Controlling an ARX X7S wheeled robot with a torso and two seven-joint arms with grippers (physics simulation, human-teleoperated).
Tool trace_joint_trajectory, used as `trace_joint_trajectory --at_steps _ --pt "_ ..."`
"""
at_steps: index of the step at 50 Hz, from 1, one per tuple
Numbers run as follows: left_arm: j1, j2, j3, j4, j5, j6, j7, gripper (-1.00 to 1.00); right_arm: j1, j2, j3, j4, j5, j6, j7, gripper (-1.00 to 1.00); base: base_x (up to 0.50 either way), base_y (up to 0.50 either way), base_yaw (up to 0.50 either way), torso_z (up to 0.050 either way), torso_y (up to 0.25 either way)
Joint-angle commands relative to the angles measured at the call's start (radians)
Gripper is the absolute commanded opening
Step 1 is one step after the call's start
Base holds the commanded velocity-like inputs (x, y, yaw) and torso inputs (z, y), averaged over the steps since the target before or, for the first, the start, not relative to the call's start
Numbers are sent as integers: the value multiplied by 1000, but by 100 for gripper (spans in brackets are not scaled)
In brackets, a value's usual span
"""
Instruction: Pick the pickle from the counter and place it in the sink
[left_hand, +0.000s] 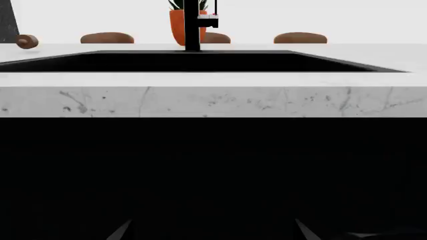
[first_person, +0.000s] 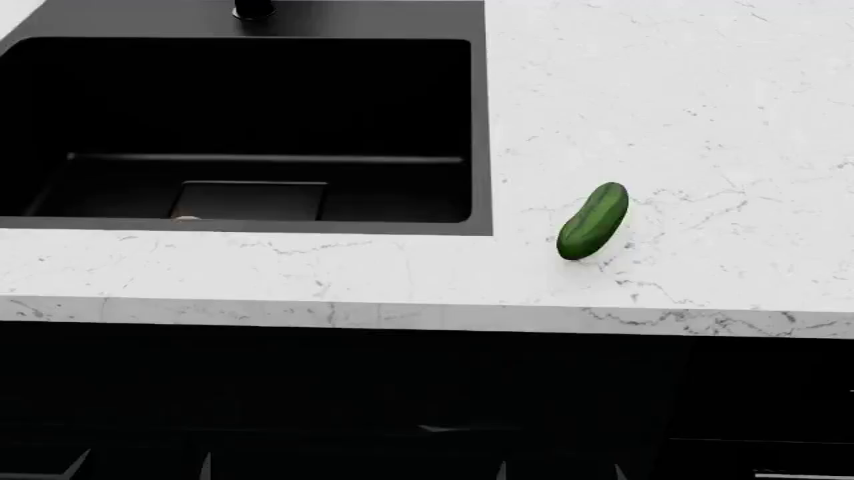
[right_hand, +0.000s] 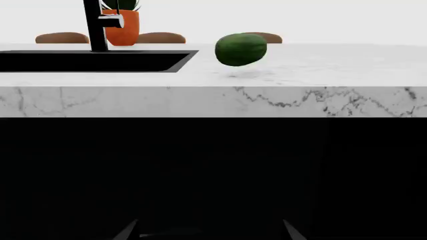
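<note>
The dark green pickle (first_person: 593, 221) lies on the white marble counter (first_person: 694, 120), right of the black sink (first_person: 240, 120) and near the front edge. In the right wrist view the pickle (right_hand: 241, 49) shows end-on, right of the sink (right_hand: 93, 61). The left wrist view faces the sink (left_hand: 193, 62) and its black faucet (left_hand: 192, 25). Both grippers hang low in front of the dark cabinet, below the counter edge. My left gripper (left_hand: 212, 232) and my right gripper (right_hand: 208, 232) are open and empty, with only the fingertips showing. In the head view they sit at the bottom edge, the left gripper (first_person: 140, 467) and the right gripper (first_person: 561, 470).
The counter's thick front edge (first_person: 400, 315) overhangs a black cabinet front (first_person: 400, 400). Beyond the counter stand an orange plant pot (left_hand: 179, 25) and brown chair backs (left_hand: 107, 38). A small brown round thing (left_hand: 27, 41) lies on the counter far left of the sink.
</note>
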Motion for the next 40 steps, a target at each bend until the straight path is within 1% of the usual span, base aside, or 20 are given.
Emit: trace_joint_trajectory --at_steps 1,10,30,40 --pt "2 -16 18 7 -16 -4 -18 100 0 74 -90 9 74 -13 89 100 0 0 0 0 0" --pt "-21 -39 46 -42 -45 21 -64 100 21 83 -104 27 86 -11 95 100 0 0 0 0 0" --pt "-25 -76 86 -39 -52 9 -115 100 22 103 -130 7 107 -7 124 100 0 0 0 0 0" --pt "-2 -97 91 87 -60 -50 -140 100 -2 125 -151 -139 108 47 141 100 0 0 0 0 0"
